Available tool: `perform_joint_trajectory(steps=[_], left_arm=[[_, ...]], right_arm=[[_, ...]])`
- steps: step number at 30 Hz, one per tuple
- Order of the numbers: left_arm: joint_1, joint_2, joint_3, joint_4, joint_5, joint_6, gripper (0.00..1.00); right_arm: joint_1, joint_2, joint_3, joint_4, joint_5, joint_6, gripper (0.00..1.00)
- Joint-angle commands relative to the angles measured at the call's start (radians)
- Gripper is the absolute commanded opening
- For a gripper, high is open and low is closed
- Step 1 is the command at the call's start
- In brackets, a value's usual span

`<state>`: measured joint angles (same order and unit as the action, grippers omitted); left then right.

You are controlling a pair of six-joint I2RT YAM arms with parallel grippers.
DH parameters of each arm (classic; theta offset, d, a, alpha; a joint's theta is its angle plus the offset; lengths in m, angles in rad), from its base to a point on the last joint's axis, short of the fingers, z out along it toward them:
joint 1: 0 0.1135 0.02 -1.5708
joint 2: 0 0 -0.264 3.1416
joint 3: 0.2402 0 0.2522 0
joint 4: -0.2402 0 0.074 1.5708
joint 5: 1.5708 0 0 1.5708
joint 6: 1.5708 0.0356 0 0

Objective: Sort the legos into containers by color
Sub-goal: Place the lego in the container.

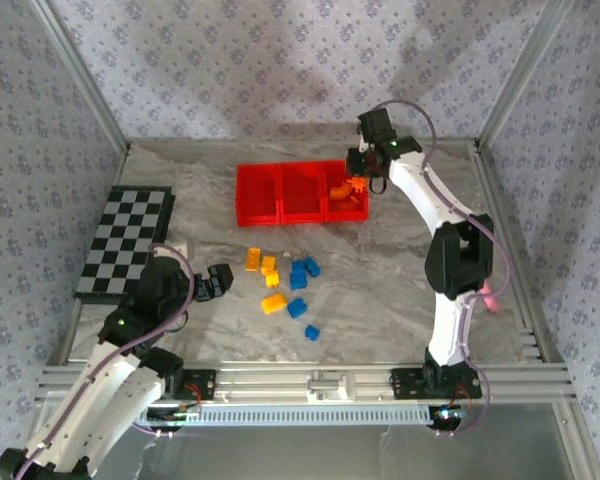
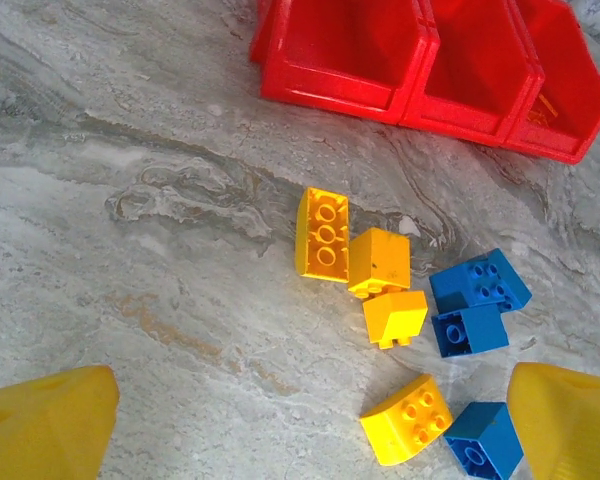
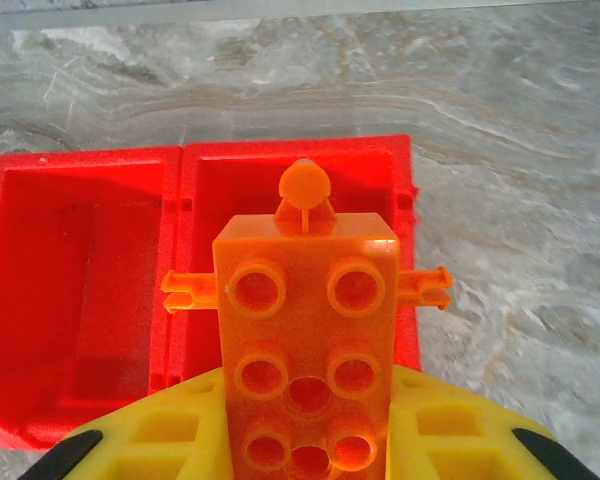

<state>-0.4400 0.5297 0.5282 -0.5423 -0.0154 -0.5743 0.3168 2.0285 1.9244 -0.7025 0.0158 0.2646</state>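
The lower end of the orange brick is hidden between the yellow fingers of the right gripper, by which it is pinched on both sides. It is held over the right-hand compartment of the red containers, though how far above the floor cannot be told. Round studs, two thin side pins and a small knob at the far end are seen on its glossy, slightly translucent plastic. The row of smooth, hard-walled containers is placed near the far edge of the worktop, about midway along it, and is cut off at the left of the right wrist view. Something orange is glimpsed inside the right-hand compartment (too cropped and small to be identified). The left gripper is held spread wide over the left part of the worktop, its yellow fingertips cropped by the bottom corners of the left wrist view. At the middle of the grey, marble-veined worktop, studded yellow bricks and blue bricks are scattered in a loose cluster, several touching; one blue brick is clipped by the frame. A checkered board is laid along the left edge.
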Motion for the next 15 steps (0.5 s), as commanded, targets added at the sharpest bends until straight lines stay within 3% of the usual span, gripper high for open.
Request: perform_joint_trajectory(steps=[1, 7, 15], left_arm=[[-0.006, -0.023, 0.046, -0.047, -0.012, -0.021, 1.0], [-0.008, -0.053, 0.055, -0.082, -0.01, -0.041, 1.0], [-0.008, -0.063, 0.059, -0.097, -0.014, -0.052, 1.0]], right_arm=[[-0.01, 0.12, 0.16, -0.125, -0.075, -0.062, 0.17], [-0.025, 0.271, 0.329, -0.185, -0.115, -0.067, 0.18], [-0.024, 0.321, 0.32, -0.189, -0.125, -0.058, 0.2]])
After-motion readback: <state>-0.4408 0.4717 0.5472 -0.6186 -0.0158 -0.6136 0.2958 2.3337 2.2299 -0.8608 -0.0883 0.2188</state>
